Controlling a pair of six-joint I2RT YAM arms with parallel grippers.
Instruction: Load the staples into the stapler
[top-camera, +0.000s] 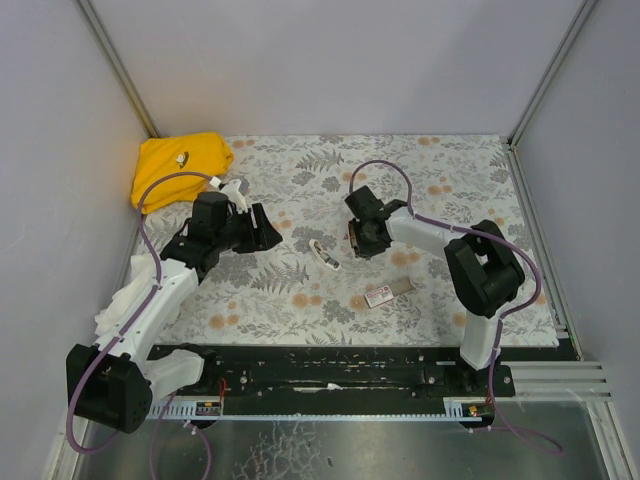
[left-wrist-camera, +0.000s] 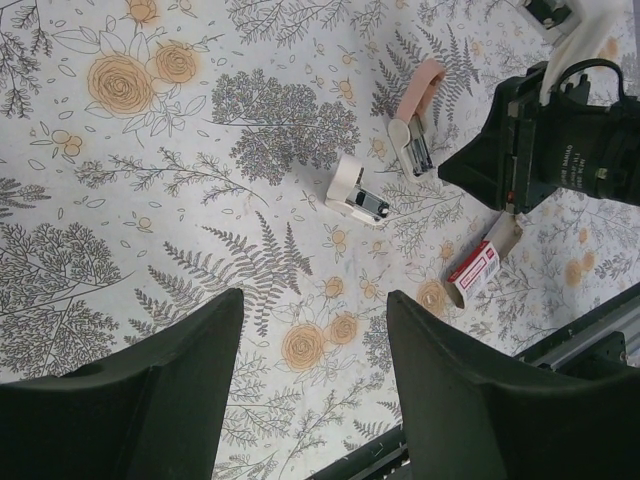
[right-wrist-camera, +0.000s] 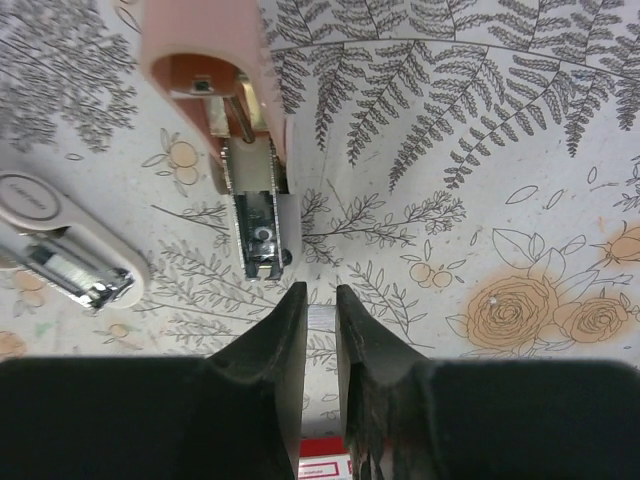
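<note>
On the floral-patterned counter (top-camera: 450, 180) lies a small flat box with a red-and-white label (top-camera: 378, 297). Its grey inner tray (left-wrist-camera: 505, 235) is slid partly out at the far-right end, and what the tray holds cannot be made out.

The tiny pale pink-and-white mini stapler (top-camera: 324, 254) sits near the box, to its left and a little farther back. It is opened up, with its long axis running diagonally from far-left to near-right. Its bare metal channel (right-wrist-camera: 255, 215) points its open end at the right hand (right-wrist-camera: 321, 296). A white part (left-wrist-camera: 355, 190) lies just beside the pink one.

The right hand hangs beyond the box, just right of the stapler, with its fingers pinched on a thin silvery-grey strip of staples (right-wrist-camera: 321, 320). The strip is near the channel's mouth but apart from it.

The left hand (left-wrist-camera: 315, 298), spread wide and holding nothing, is well left of the box.
</note>
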